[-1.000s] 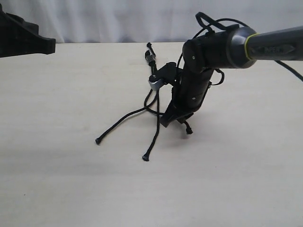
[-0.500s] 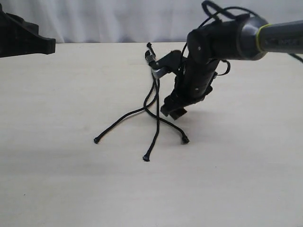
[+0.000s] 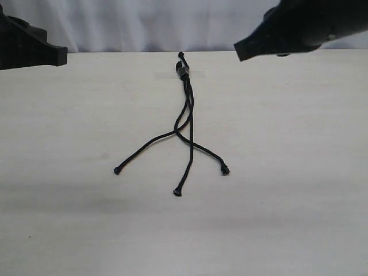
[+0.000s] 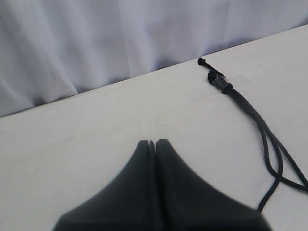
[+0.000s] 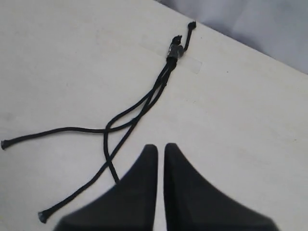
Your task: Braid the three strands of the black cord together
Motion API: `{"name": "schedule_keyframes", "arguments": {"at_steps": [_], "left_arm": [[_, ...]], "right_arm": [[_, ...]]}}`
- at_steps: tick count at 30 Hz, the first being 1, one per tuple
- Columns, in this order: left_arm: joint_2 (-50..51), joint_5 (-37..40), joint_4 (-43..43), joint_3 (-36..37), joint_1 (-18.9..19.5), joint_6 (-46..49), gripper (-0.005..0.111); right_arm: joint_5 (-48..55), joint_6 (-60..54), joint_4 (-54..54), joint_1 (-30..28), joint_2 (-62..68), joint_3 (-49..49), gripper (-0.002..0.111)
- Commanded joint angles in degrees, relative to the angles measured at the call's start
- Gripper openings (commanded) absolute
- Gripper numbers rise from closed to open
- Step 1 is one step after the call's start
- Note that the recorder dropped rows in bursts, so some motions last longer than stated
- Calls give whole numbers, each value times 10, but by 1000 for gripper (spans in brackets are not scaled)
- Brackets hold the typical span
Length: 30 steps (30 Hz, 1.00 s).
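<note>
The black cord point(image 3: 190, 109) lies on the pale table, its clamped knotted end point(image 3: 183, 71) at the far side. The three strands fan toward the near side, with tips at the left point(image 3: 118, 171), the middle point(image 3: 177, 192) and the right point(image 3: 225, 170). They cross one another about halfway down. My right gripper point(image 5: 160, 147) hovers high above the cord point(image 5: 144, 103), narrowly open and empty. Its arm point(image 3: 299, 26) shows at the upper right. My left gripper point(image 4: 153, 142) is shut and empty, well apart from the clamp point(image 4: 221, 84).
Clear tape point(image 3: 195, 73) holds the cord's clamped end to the table. A white curtain point(image 3: 144, 23) hangs behind the table's far edge. My left arm point(image 3: 29, 43) sits at the upper left corner.
My right gripper let go of the right strand, which now lies on the table, and the arm rose away to the upper right. The left arm has not moved.
</note>
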Motion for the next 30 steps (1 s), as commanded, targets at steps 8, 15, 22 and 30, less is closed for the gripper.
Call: {"name": "schedule_keyframes", "arguments": {"at_steps": [8, 15, 22, 30], "left_arm": [[-4, -2, 1, 3, 2, -4, 0], [-4, -2, 1, 3, 2, -4, 0], [-4, -2, 1, 3, 2, -4, 0], [-4, -2, 1, 3, 2, -4, 0]], "right_arm": [[-349, 60, 12, 0, -408, 451, 4], [-369, 62, 13, 0, -586, 582, 4], [-338, 62, 14, -2, -675, 633, 4], [-338, 62, 14, -121, -773, 673, 4]]}}
